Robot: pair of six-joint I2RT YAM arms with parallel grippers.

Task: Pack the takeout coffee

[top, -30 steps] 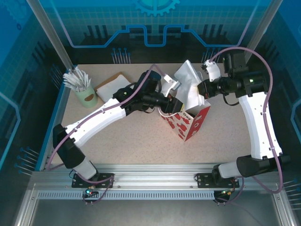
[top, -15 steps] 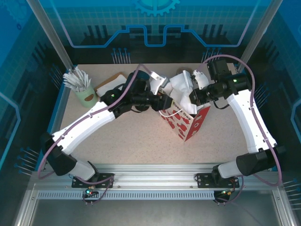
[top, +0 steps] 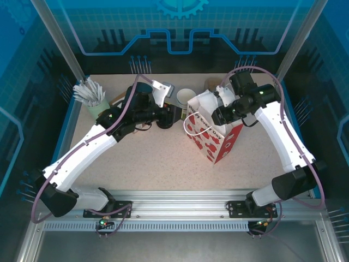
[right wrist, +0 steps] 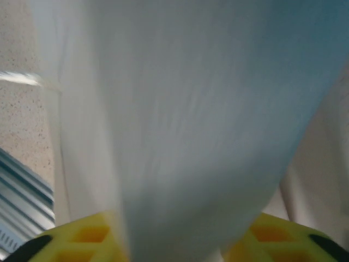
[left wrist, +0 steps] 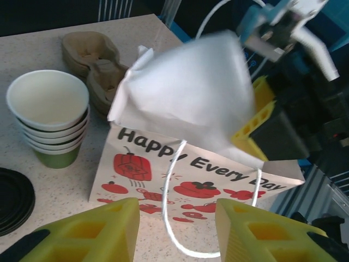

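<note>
My left pincer stands part open and holds nothing. Its yellow fingers frame the printed face of the paper bag, and the bag's white cord handle hangs in the gap without touching either one. My right pincer has its fingers set apart with the bag's white top flap lying between them. A sheet that thin is not being clamped at that spread, so I read the pincer as open around the paper, not gripping it. The bag stands upright on the table, its long axis vertical and its mouth open and facing up. The takeout coffee things are still outside the bag, on the table. The bag lies ahead of and below the left pincer and directly under the right one. That makes the right arm the nearer for any work on the top. Off to the left of the bag sit the stack of lidless cups, the loose black lids and a pulp cup carrier, all apart from the bag.
</note>
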